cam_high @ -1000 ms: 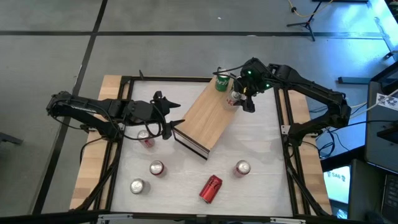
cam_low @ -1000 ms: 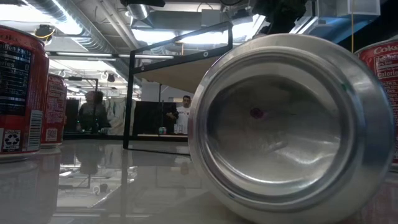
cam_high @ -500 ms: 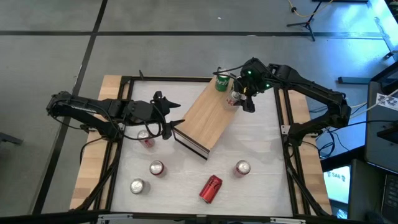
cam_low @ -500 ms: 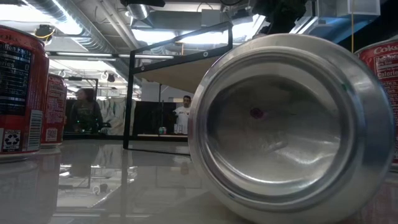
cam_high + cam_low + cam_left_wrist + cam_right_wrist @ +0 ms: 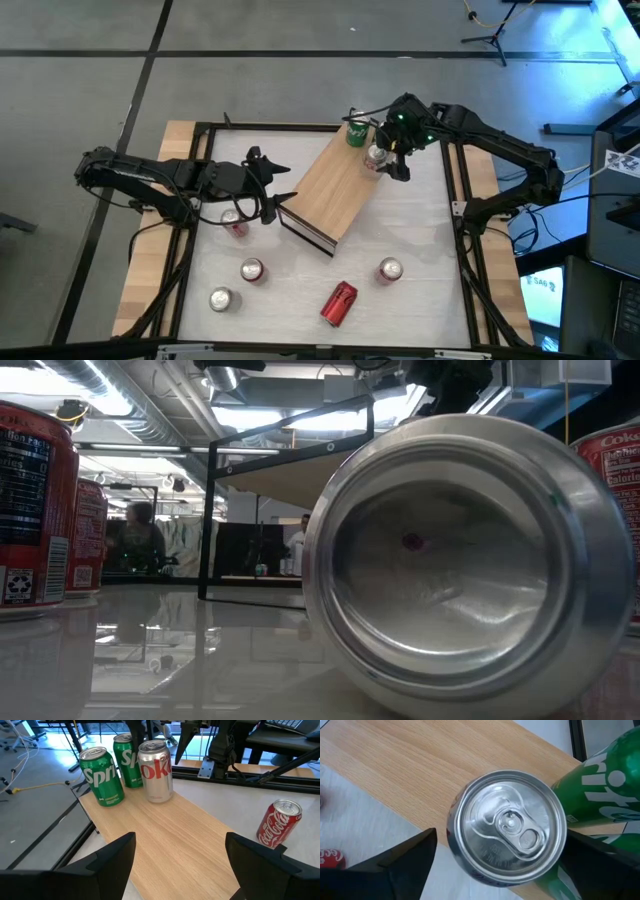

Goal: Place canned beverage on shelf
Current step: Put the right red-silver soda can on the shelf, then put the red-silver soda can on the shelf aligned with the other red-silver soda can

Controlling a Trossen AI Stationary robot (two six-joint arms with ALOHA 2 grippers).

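Note:
The shelf [image 5: 335,185] is a light-wood board on dark end frames, lying slantwise mid-table; it also shows in the low view [image 5: 290,478]. A silver can [image 5: 376,154] stands upright on the board's far end beside two green cans [image 5: 356,132]. My right gripper [image 5: 393,162] is open above the silver can [image 5: 507,827], one finger on each side of it, with gaps showing. My left gripper [image 5: 278,192] is open and empty over the shelf's near end [image 5: 170,845], facing the cans [image 5: 155,770].
Red cans stand on the table at the near left [image 5: 236,222] [image 5: 251,270], another can [image 5: 220,298] stands nearer, and one stands at the near right [image 5: 389,270]. A red can [image 5: 338,303] lies on its side near the front edge, filling the low view [image 5: 470,560].

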